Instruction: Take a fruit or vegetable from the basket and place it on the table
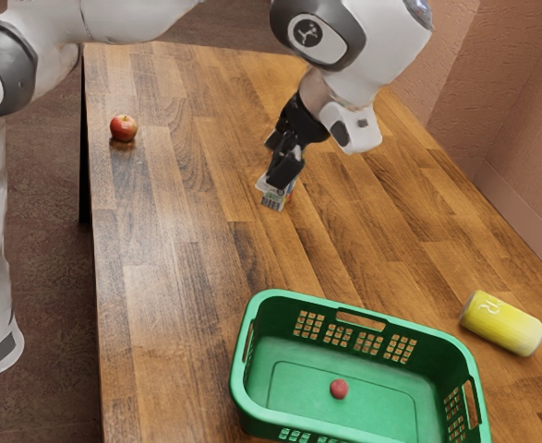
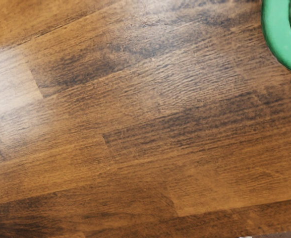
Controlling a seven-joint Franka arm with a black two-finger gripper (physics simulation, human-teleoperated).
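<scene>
1. Red fruit [image 1: 340, 389]: one, inside basket [image 1: 275, 325], near side; removal outstanding.
2. Apple [image 1: 123, 128]: one, on table [image 1: 178, 277], far, the exterior view's left; possibly the completed delivery, origin undetermined.
3. Gripper [image 1: 275, 187]: above table; finger spacing cannot be told.

Worktop [image 1: 183, 231]: brown wood, grained, glossy patches. Basket [image 1: 243, 365]: smooth green plastic. Wall [image 1: 455, 74]: rough.
</scene>
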